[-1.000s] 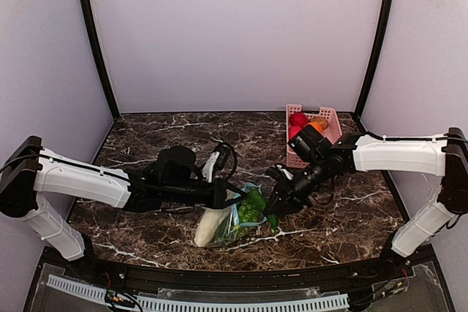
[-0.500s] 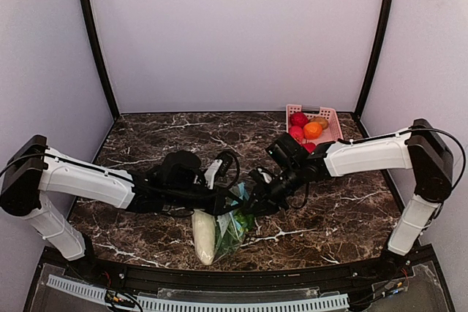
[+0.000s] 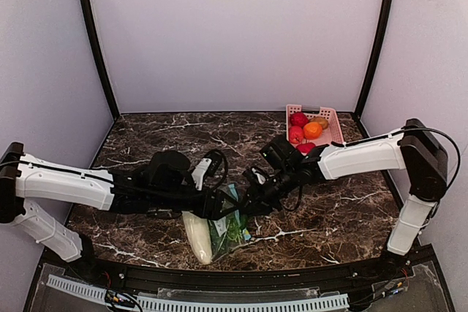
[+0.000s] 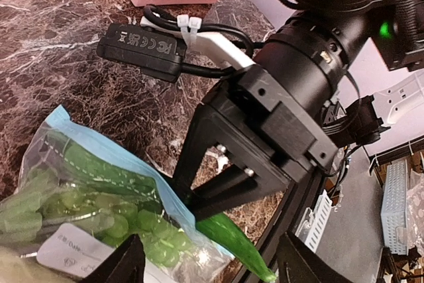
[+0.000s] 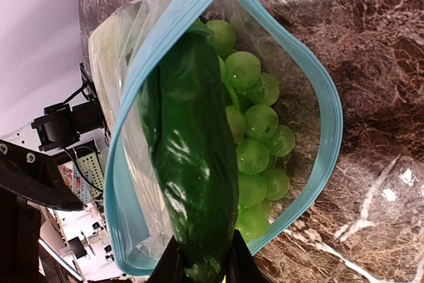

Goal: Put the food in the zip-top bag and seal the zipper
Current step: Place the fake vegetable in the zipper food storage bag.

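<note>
Dark-green slim pepper (image 5: 192,183) clamped in your right tool (image 5: 202,266), poking into clear teal-rimmed plastic bag (image 5: 333,124) (green grapes (image 5: 258,137) inside); left tool (image 4: 212,264) fingers apart.

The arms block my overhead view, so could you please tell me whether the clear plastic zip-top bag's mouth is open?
Observer: Yes, the right wrist view shows the thin teal-blue zipper strip of the clear crinkly plastic bag parted into a wide loop.
Operator: Thank you. What is the right end effector holding?
Observer: The right end effector is shut on a slim dark-green pepper, which lies lengthwise in that open mouth.
Operator: Is other food inside?
Observer: A bunch of small green grapes sits inside, beside the pepper.
</note>
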Robot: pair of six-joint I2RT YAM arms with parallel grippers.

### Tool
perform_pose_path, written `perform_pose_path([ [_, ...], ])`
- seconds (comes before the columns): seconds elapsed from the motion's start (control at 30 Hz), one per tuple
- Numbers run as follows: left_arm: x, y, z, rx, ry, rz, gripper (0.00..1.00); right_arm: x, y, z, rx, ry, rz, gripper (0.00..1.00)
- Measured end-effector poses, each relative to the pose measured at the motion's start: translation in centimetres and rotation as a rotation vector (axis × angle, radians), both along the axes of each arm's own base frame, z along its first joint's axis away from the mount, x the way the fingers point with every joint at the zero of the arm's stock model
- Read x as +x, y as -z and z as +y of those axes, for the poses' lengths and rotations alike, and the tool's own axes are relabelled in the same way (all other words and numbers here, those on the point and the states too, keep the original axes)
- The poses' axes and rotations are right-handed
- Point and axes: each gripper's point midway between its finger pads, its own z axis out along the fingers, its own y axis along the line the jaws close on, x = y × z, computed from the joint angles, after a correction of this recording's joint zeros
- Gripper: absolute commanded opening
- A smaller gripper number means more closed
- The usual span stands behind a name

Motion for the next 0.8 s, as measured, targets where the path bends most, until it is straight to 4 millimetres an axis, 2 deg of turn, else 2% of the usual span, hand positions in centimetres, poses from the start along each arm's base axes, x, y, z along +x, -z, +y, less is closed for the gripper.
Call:
perform_pose_path([
  [0.13, -0.8, -1.5, 2.7, -0.025, -0.088, 0.018, 0.75, 0.1, -0.2, 0.4, 0.015, -0.004, -0.016, 0.01],
  [0.2, -1.1, -1.2, 4.9, -0.034, -0.154, 0.046, 0.76, 0.1, -0.2, 0.5, 0.023, -0.009, -0.024, 0.0],
  [0.27, -1.5, 0.1, 6.8, -0.018, -0.206, 0.089, 0.76, 0.0, -0.1, 0.6, 0.028, -0.015, -0.031, 0.0],
  [0.47, -2.5, 6.2, 11.2, 0.11, -0.334, 0.232, 0.77, -0.5, 0.4, 0.6, 0.035, -0.045, -0.046, 0.0],
  [0.67, -2.3, 7.7, 12.7, 0.127, -0.412, 0.278, 0.8, -1.2, 0.5, 0.7, 0.036, -0.07, -0.054, 0.0],
  [0.8, -2.2, 8.7, 12.7, 0.102, -0.427, 0.291, 0.69, -1.5, 0.5, 0.9, 0.038, -0.085, -0.06, 0.0],
])
